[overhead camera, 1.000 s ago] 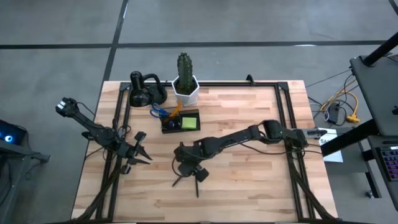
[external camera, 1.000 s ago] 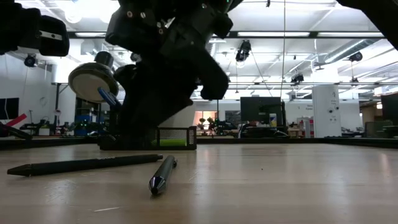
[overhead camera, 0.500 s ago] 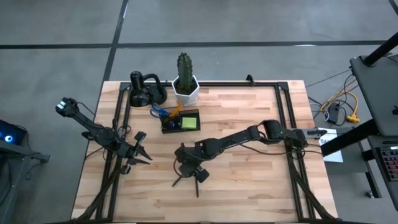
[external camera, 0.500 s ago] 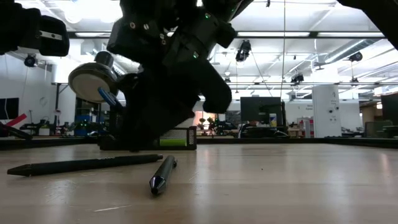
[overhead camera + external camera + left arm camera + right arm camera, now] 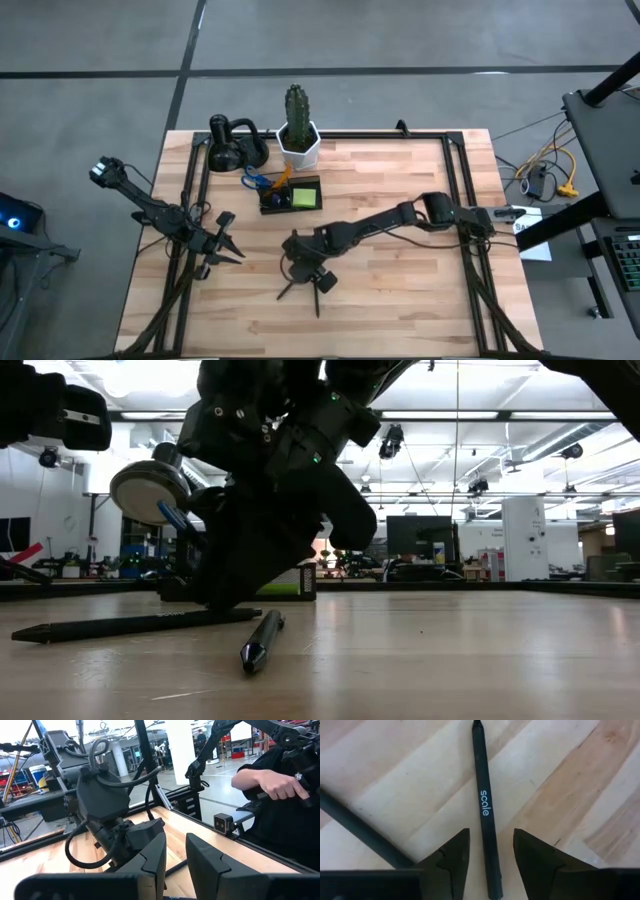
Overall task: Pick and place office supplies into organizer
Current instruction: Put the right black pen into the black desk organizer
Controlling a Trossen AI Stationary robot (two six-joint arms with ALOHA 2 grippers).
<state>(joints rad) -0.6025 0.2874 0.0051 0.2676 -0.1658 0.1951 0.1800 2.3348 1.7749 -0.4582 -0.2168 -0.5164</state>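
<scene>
Compared with a second ago, your right hand point(image 5: 232, 595) has come down: in the low view its dark bulk sat clear above the pens and now reaches almost to the table point(image 5: 400, 300), its tip just behind the long pen. The high view looks much the same as before, and nothing on the table has shifted.

The pen point(image 5: 485, 810) you are going for lies flat on the wood straight out ahead of the hand, its long axis in line with the fingers and its pointed end away from you; it bears the white word "scale". Your right hand's fingers point(image 5: 451, 857) stand narrowly parted, one on either side of the pen's near end, apart from it and gripping nothing. A second black pen point(image 5: 360, 831) lies slantwise just beside the hand.

Your right arm stretches low across the table from its right edge, wrist pitched down over the pens point(image 5: 300, 290). The organizer point(image 5: 291, 195) sits well beyond the hand, near the cactus pot point(image 5: 299, 145).

Your left hand point(image 5: 222, 247) waits off at the table's left edge, fingers point(image 5: 150, 860) slightly apart and holding nothing.
</scene>
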